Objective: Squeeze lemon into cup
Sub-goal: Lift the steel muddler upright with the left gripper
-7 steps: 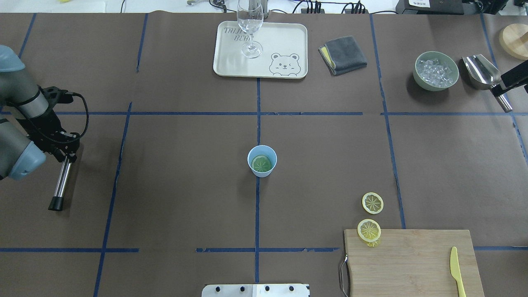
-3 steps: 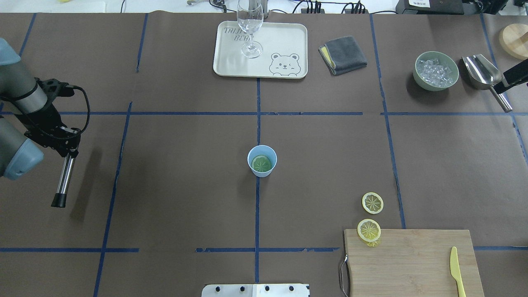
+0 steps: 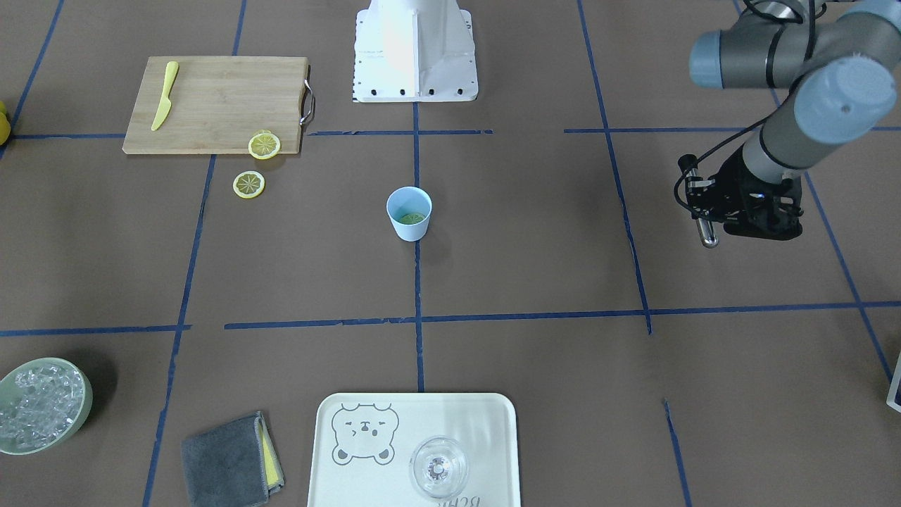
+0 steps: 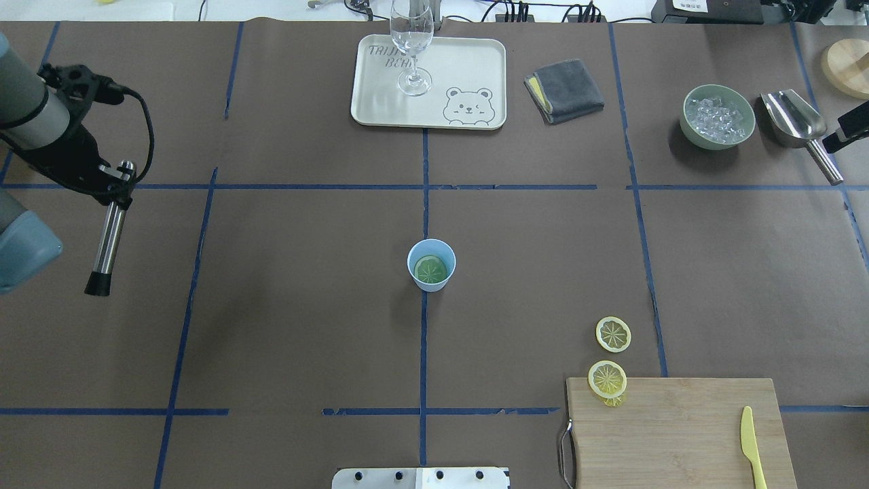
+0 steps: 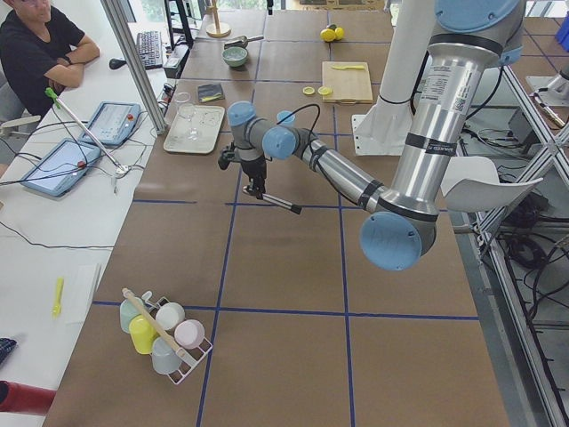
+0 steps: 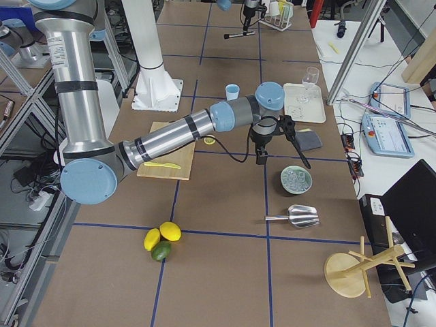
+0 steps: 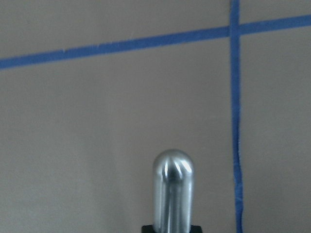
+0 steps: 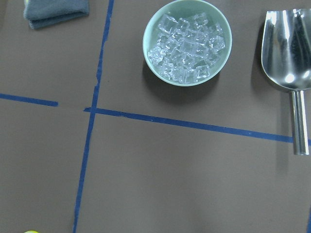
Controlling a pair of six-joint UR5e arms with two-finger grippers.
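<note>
The light-blue cup (image 4: 413, 271) stands at the table's middle with a lemon slice (image 4: 432, 269) lying flat inside it; both show in the front-facing view, the cup (image 3: 408, 227) and the slice (image 3: 413, 217). My left gripper (image 4: 113, 193) is far to the cup's left, shut on a steel muddler (image 4: 105, 244) with a black tip, held above the table. The left wrist view shows the muddler's rounded end (image 7: 173, 187). My right gripper (image 4: 848, 129) is at the far right edge beside the ice scoop; its fingers are hidden.
Two more lemon slices lie near the cutting board (image 4: 679, 435), one on the table (image 4: 613, 334) and one at the board's corner (image 4: 607, 379). A yellow knife (image 4: 752, 455) lies on the board. A bowl of ice (image 4: 717, 115), scoop (image 4: 793, 119), grey cloth (image 4: 565, 89) and tray (image 4: 468, 68) with a glass (image 4: 411, 41) stand at the back.
My left arm has carried the muddler away from the robot, toward the table's far side. My right gripper has drawn slightly further off the right edge. The cup and slices have not moved.
</note>
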